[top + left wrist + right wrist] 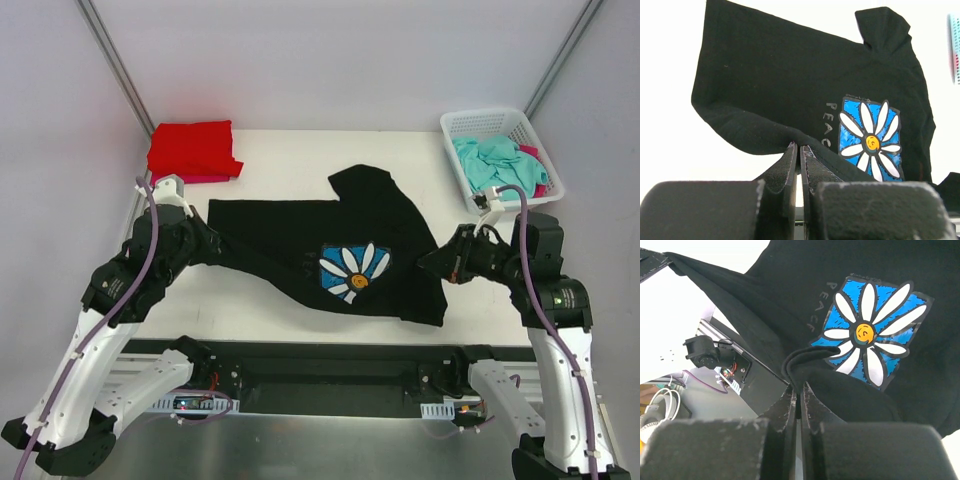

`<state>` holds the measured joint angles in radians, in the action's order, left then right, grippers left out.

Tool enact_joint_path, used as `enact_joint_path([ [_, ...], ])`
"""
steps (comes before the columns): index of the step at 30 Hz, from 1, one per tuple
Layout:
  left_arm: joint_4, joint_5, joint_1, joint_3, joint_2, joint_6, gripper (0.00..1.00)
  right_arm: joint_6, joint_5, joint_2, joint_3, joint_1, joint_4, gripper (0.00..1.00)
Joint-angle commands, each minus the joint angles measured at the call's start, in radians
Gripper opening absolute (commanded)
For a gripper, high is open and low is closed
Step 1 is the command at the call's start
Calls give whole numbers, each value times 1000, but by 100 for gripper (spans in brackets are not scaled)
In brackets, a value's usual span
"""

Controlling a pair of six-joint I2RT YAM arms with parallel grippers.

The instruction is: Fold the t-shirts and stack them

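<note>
While your left gripper (pixel 214 246) pinches the black t-shirt (pixel 375 225), your right gripper (pixel 426 262) clamps its opposite side. Both jaws grip cloth

I see the daisy t-shirt (pixel 350 230) in the middle of the table (pixel 270 170), between my left gripper (pixel 212 243) and right gripper (pixel 428 262). Folded t-shirts (pixel 193 148) sit stacked at the far left corner; the basket (pixel 480 113) at far right holds crumpled t-shirts (pixel 495 160).

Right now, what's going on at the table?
Both arms are on the black tee. The left gripper and right gripper are each shut on a fold of its cloth, at opposite ends, with the daisy print facing up. A folded red tee lies at the far left corner. A teal tee sits crumpled in the basket at far right.
</note>
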<state>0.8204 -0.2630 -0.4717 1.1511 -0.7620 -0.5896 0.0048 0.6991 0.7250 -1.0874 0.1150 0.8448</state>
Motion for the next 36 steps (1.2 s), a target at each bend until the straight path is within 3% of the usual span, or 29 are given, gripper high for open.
enact_joint_path([
  [1,31,-13,-1,58,-5,-16,0,-52,-30,-4,-69,5,48,1],
  [6,-18,-18,-1,41,-91,-19,0,-58,-84,65,-49,3,-39,1],
  [10,-214,-61,1,-45,-213,14,0,-68,-101,207,-37,-11,-258,1],
  [12,-342,-61,14,-28,-343,45,0,-57,-89,334,-105,-50,-340,1],
  [14,-401,-41,44,86,-449,80,0,-11,-49,454,-220,-108,-409,1],
  [18,-406,36,122,528,-783,114,0,168,26,774,-587,-162,-576,1],
  [19,-362,48,122,756,-833,140,0,202,57,837,-837,-172,-576,1],
  [21,-298,88,123,1017,-983,166,0,373,153,983,-1097,-198,-576,1],
  [22,-249,109,125,1252,-1025,172,0,496,192,1119,-1244,-208,-715,1],
  [23,-239,132,128,1350,-1058,174,0,627,207,1178,-1449,-234,-827,1],
  [24,-241,177,131,1421,-1086,169,0,926,185,1224,-1535,-251,-958,1],
  [25,-248,189,133,1490,-1080,162,0,1055,147,1264,-1566,-270,-1267,1],
  [27,-292,223,133,1454,-984,148,0,1232,47,1220,-1470,-322,-1482,1],
  [28,-315,238,131,1346,-932,142,0,1242,59,1185,-1439,-334,-1510,1],
  [30,-417,234,125,1192,-749,137,0,1203,109,1040,-1282,-345,-1512,1],
  [31,-455,232,123,1042,-688,139,0,1172,121,992,-1219,-345,-1520,1],
  [36,-500,180,119,753,-336,128,0,1153,212,670,-928,-345,-1520,1],
])
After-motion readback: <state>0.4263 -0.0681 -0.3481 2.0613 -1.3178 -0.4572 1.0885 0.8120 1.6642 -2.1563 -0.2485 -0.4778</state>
